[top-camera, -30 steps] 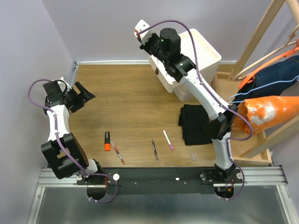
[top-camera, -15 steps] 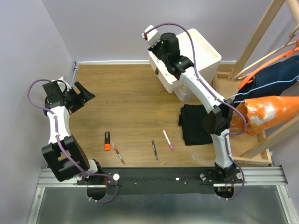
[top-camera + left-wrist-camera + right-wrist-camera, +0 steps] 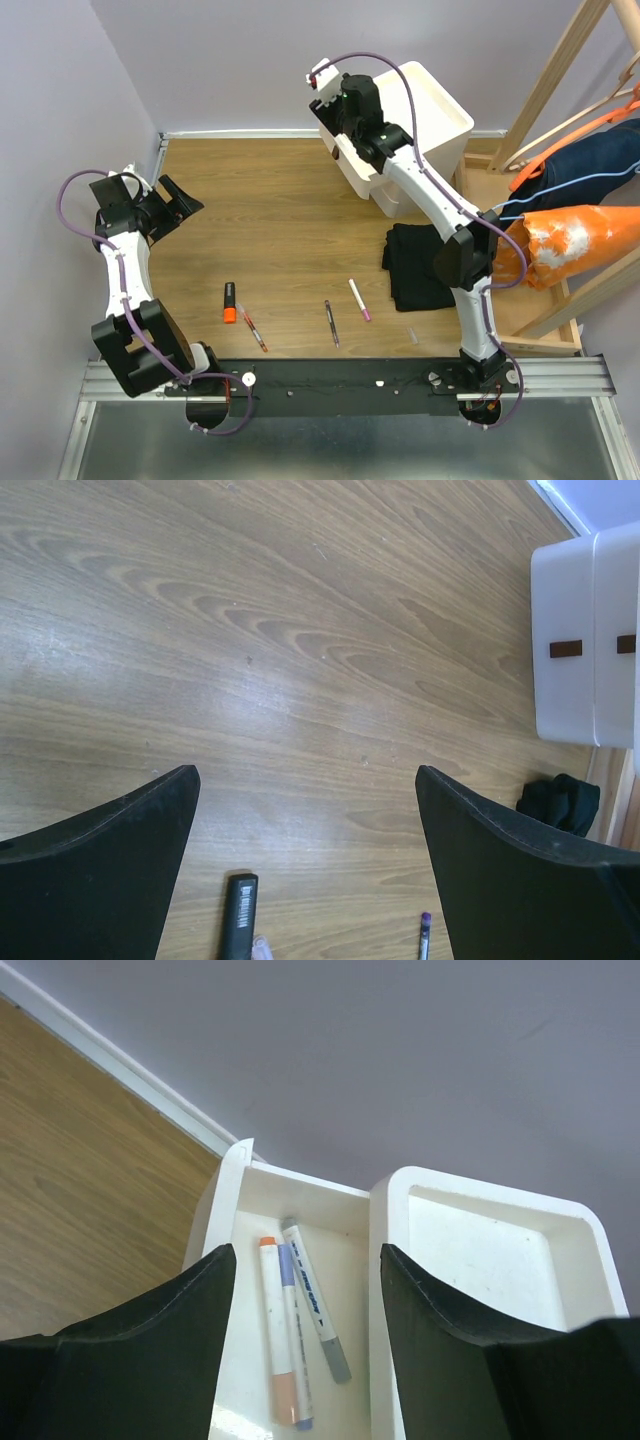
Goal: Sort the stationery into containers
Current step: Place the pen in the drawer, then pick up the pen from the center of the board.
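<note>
My right gripper (image 3: 334,118) hangs open over the pulled-out top drawer (image 3: 228,1222) of the white cabinet (image 3: 432,112). Nothing is between its fingers. Three markers lie in that drawer: an orange-capped one (image 3: 270,1310), a blue-capped one (image 3: 290,1332) and a grey-capped one (image 3: 322,1310). On the table lie an orange highlighter (image 3: 230,302), a red pen (image 3: 253,328), a dark pen (image 3: 331,323) and a purple-tipped white marker (image 3: 359,299). My left gripper (image 3: 178,205) stays open at the far left, well away from them. In the left wrist view the highlighter's black barrel (image 3: 238,918) lies below the gripper (image 3: 305,772).
A folded black cloth (image 3: 420,265) lies right of the pens, with a small clear cap (image 3: 411,334) near the front edge. A wooden rack (image 3: 560,90) holding orange and blue fabric stands at the right. The purple wall runs along the back and left.
The right wrist has swung slightly rightward over the drawer, and its jaws now stand apart. The left arm has shifted slightly, and the pens on the table have not moved.
</note>
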Controlling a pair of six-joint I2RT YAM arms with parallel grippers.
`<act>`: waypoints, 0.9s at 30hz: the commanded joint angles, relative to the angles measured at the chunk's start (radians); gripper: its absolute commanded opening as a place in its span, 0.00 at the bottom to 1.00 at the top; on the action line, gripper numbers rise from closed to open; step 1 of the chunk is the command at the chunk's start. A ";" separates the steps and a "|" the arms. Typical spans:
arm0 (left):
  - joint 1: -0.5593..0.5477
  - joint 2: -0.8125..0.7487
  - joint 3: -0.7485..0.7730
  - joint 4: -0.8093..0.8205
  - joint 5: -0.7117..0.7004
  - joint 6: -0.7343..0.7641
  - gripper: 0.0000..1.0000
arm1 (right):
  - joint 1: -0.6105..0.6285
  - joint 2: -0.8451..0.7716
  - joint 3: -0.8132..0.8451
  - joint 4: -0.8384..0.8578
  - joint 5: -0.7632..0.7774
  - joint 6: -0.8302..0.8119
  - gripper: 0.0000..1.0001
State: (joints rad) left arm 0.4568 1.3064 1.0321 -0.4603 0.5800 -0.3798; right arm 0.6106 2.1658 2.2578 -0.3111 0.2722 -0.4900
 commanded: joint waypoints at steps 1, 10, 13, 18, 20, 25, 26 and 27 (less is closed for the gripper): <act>0.006 -0.039 -0.015 -0.003 0.017 0.001 0.98 | 0.006 -0.122 -0.015 -0.097 -0.097 0.120 0.67; 0.008 -0.098 -0.040 -0.008 0.020 -0.010 0.98 | 0.049 -0.468 -0.521 -0.379 -0.530 0.361 0.66; 0.006 -0.105 -0.052 -0.003 0.026 -0.019 0.98 | 0.054 -0.556 -0.709 -0.378 -0.539 0.487 0.67; 0.006 -0.137 -0.079 -0.017 0.030 -0.036 0.98 | 0.054 -0.652 -0.966 -0.371 -0.565 0.684 0.67; 0.006 -0.156 -0.099 -0.034 0.030 -0.036 0.98 | 0.055 -0.658 -1.053 -0.379 -0.552 0.715 0.67; 0.006 -0.231 -0.153 -0.041 0.043 -0.048 0.98 | 0.060 -0.608 -1.130 -0.369 -0.492 0.746 0.67; 0.008 -0.240 -0.170 -0.041 0.043 -0.050 0.98 | 0.063 -0.595 -1.133 -0.364 -0.463 0.745 0.67; 0.008 -0.258 -0.178 -0.041 0.041 -0.053 0.98 | 0.067 -0.583 -1.136 -0.353 -0.452 0.743 0.66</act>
State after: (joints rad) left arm 0.4572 1.1175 0.8974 -0.4770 0.5922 -0.4160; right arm 0.6662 1.5387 1.1385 -0.6918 -0.2474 0.1947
